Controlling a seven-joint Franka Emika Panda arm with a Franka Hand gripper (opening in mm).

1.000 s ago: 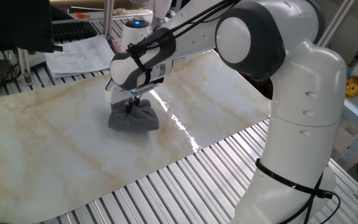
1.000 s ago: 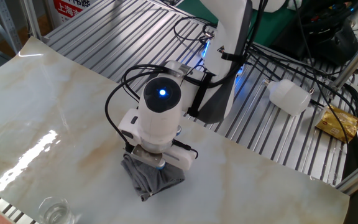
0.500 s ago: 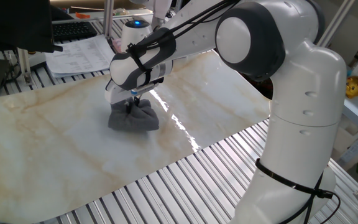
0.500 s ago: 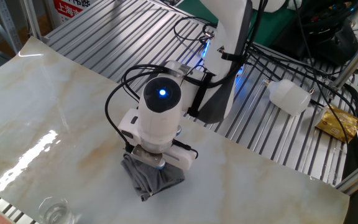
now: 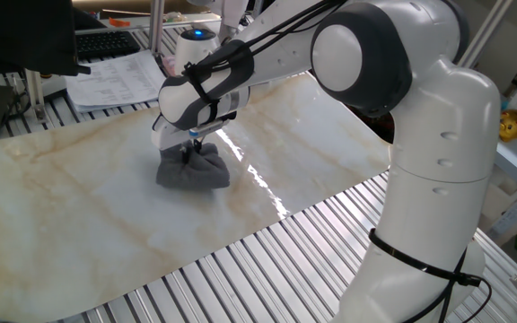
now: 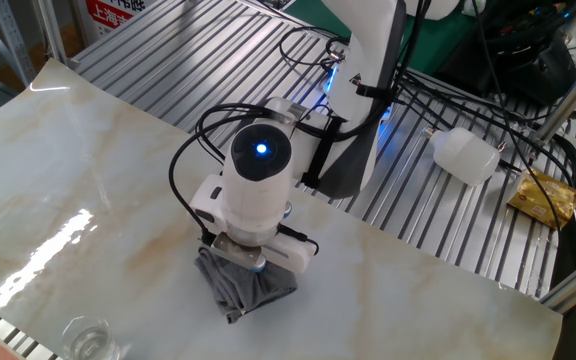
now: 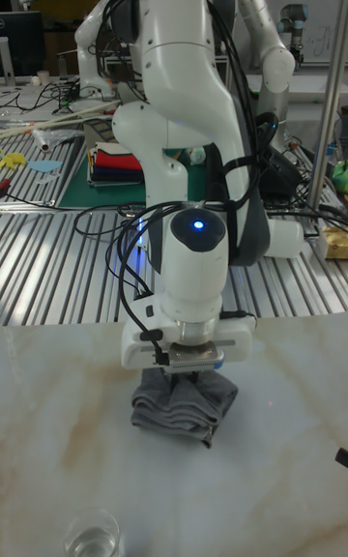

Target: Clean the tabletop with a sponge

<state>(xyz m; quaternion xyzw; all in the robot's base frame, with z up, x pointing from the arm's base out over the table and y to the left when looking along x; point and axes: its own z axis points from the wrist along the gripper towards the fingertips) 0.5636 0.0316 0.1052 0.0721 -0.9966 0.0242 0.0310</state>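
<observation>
One risk we see: the sponge is bunched, so a sideways wipe could drag it free or smear with too little contact. Our end effector is clamped on its top folds, directly above it, and it rests pressed on the marble surface.

You get uneven light in all three views, and the tall one is dimmer and softer. White glare streaks cross the glossy surface beside the arm and at its near-left edge. A soft shadow sits under the sponge.
</observation>
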